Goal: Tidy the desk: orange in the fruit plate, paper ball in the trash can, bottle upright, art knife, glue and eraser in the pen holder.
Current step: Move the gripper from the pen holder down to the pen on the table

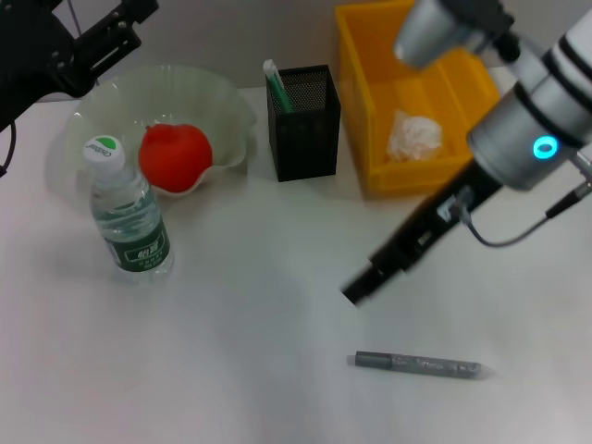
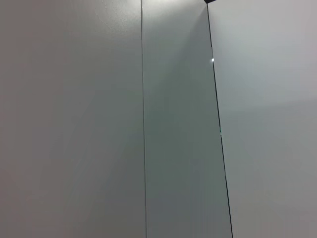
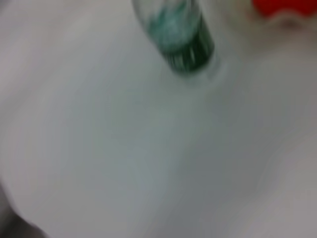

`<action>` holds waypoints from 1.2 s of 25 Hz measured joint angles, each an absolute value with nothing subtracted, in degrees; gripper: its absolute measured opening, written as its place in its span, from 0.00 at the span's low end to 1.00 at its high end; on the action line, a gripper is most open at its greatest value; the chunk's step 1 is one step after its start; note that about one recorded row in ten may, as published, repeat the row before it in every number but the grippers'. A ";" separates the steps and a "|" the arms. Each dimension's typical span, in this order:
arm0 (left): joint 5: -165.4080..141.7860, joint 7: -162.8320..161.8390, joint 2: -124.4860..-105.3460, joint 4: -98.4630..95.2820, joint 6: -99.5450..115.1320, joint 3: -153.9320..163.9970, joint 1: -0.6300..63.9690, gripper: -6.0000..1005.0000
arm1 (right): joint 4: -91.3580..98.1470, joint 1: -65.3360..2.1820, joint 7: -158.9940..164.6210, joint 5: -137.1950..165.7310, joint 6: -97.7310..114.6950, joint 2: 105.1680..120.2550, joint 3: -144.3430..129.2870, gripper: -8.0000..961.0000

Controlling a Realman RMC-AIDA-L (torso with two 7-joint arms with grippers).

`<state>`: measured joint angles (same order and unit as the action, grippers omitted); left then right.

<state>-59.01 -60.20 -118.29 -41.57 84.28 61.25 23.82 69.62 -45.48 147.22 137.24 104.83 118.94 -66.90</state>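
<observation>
The orange (image 1: 174, 155) lies in the clear fruit plate (image 1: 231, 111) at the back left. In front of it the bottle (image 1: 129, 217) stands upright, and it shows again, blurred, as the bottle (image 3: 185, 39) in the right wrist view, near the orange (image 3: 282, 7). The paper ball (image 1: 413, 135) rests inside the yellow trash can (image 1: 361, 139). A green and white glue stick (image 1: 276, 85) pokes out of the black mesh pen holder (image 1: 305, 125). The grey art knife (image 1: 418, 364) lies flat on the table near the front. My right gripper (image 1: 356, 290) hovers above the table just behind the knife. The eraser is out of view.
My left gripper (image 1: 111, 37) stays parked at the back left corner, beyond the fruit plate. The left wrist view holds only plain grey wall panels (image 2: 173, 124). The white table (image 1: 259, 370) stretches between the bottle and the knife.
</observation>
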 joint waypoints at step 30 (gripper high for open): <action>-58.54 -58.01 -118.48 -40.94 84.58 61.17 24.05 0.72 | 55.56 -31.47 97.61 100.15 94.83 119.12 -55.51 0.75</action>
<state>-58.54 -58.01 -118.48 -40.94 84.58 61.17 24.05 55.56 -31.47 97.61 100.15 94.83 119.12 -55.51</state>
